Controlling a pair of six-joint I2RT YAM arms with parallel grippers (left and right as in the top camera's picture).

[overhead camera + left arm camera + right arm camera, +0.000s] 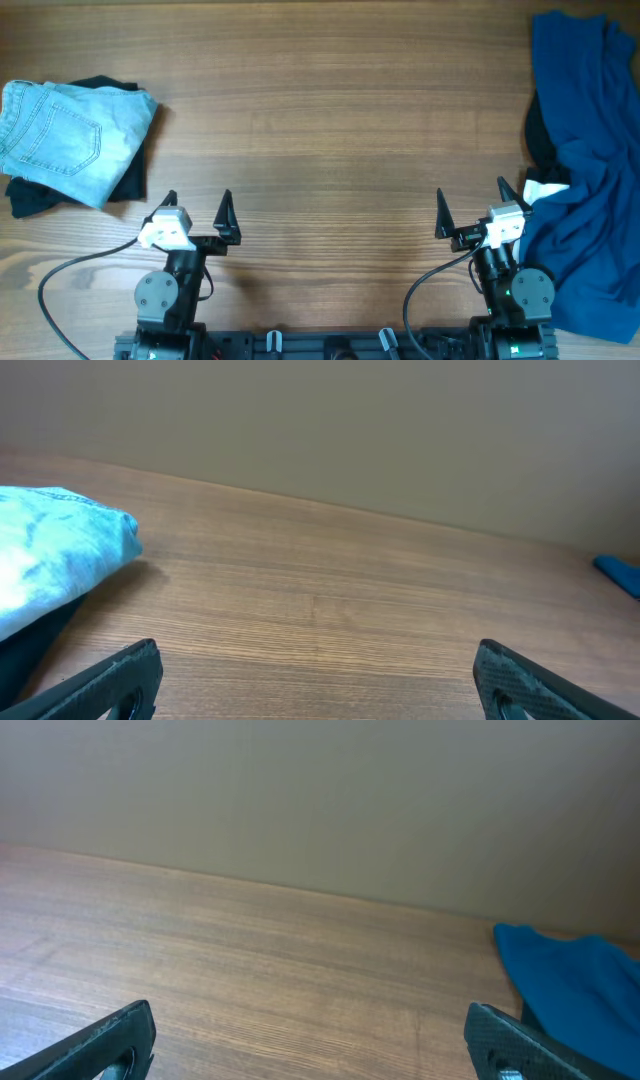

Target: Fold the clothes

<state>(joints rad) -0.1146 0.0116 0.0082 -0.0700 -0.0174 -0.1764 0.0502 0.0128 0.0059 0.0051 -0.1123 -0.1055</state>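
Clothes (60, 125): one denim shorts (85, 145), one black garment (30, 198), one blue garment (590, 170); left hand (197, 196), right hand (471, 189) released.

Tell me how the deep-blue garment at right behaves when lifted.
The crumpled deep-blue cloth garment probably hangs limp; its soft folds suggest thin fabric. It sprawls widely, so one pinch likely lifts only part, dragging the rest.

Left arm (166, 288) and right arm (518, 285) held up off the table, both sets of jaws wide apart, empty.
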